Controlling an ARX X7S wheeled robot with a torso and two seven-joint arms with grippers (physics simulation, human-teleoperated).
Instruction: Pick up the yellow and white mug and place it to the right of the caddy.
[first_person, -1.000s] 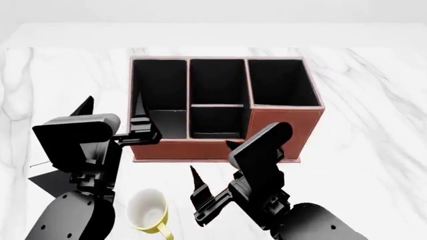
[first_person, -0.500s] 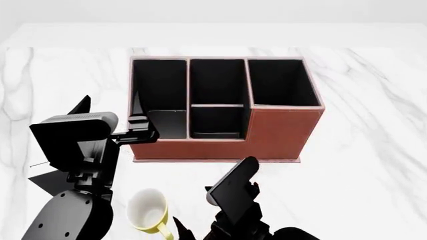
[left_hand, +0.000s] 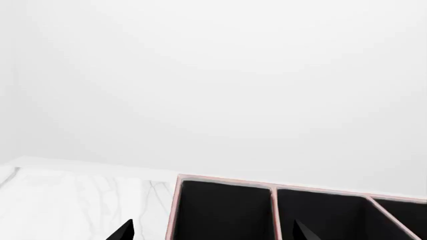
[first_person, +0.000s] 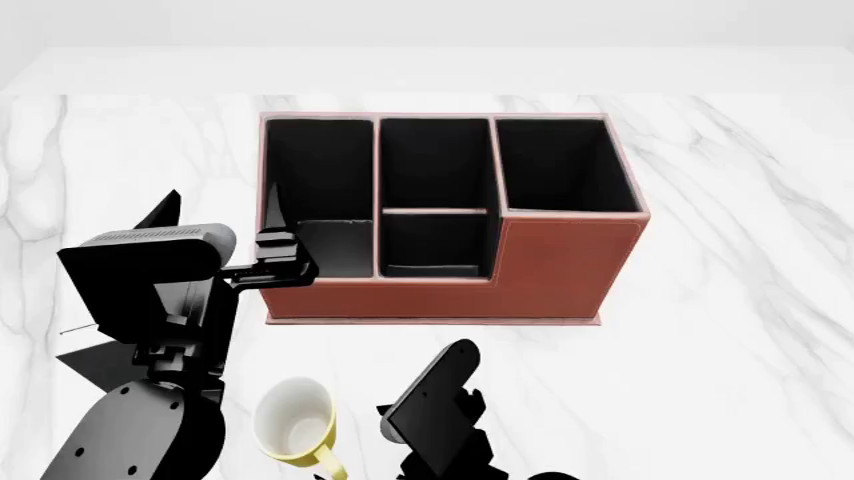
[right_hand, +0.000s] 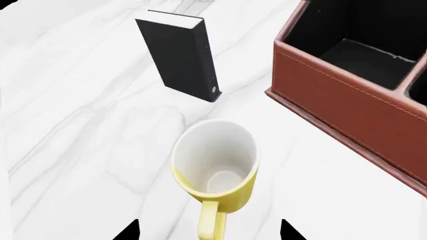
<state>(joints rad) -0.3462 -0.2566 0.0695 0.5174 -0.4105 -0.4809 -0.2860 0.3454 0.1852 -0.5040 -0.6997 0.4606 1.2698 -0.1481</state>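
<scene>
The right arm has dropped low and pulled back toward the bottom edge of the head view; a second ago it stood tall in front of the box, and now only its dark upper housing shows at lower centre, just right of the mug (first_person: 294, 422). That shift has put its camera almost directly over the cup. In the right wrist view the mug (right_hand: 215, 162) fills the middle of the frame, upright on the white marble tabletop (right_hand: 73, 125), white inside, yellow outside, handle pointing to the bottom edge. The right tool (right_hand: 210, 231) shows only two dark fingertips at the bottom of that frame, one on each side of the handle, spread wide and gripping nothing. It looks like an approach lined up for a grasp, not one begun.

The box (first_person: 441, 215) sits in the upper middle of the head view, well apart from the mug, which lies in the lower left. A small black upright block (right_hand: 180, 55) stands in the upper left of the right wrist view, near the mug but not touching it.

The left tool (left_hand: 210, 231) hangs by the box's left front corner; its tips seem parted, though only slivers show. The marble to the right of the box is where the mug belongs.
</scene>
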